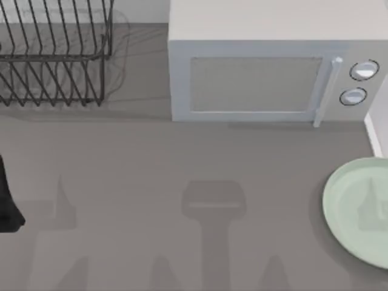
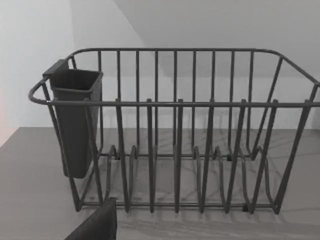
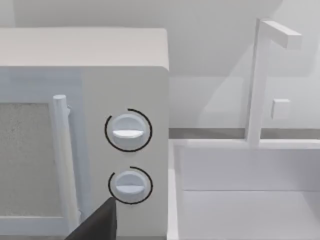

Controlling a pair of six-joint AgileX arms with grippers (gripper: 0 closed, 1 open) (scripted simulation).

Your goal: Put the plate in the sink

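The pale mint-green plate (image 1: pixel 357 209) lies flat on the grey counter at the table's right edge, partly cut off by the picture. Just behind it, right of the microwave, runs the thin white rim of the sink (image 1: pixel 374 137). The right wrist view looks at the sink (image 3: pixel 172 200), a white basin beside the microwave, past a dark piece of my right gripper (image 3: pixel 97 222) at the picture's edge. A dark piece of my left gripper (image 2: pixel 97 225) faces the dish rack. My left arm (image 1: pixel 7 203) sits at the table's left edge, far from the plate.
A grey microwave (image 1: pixel 267 79) with two knobs stands at the back, between rack and sink. A black wire dish rack (image 1: pixel 54 54) with a dark cup (image 2: pixel 75 120) fills the back left. A white faucet (image 3: pixel 256 85) rises behind the basin. Bare counter (image 1: pixel 182 182) lies in front.
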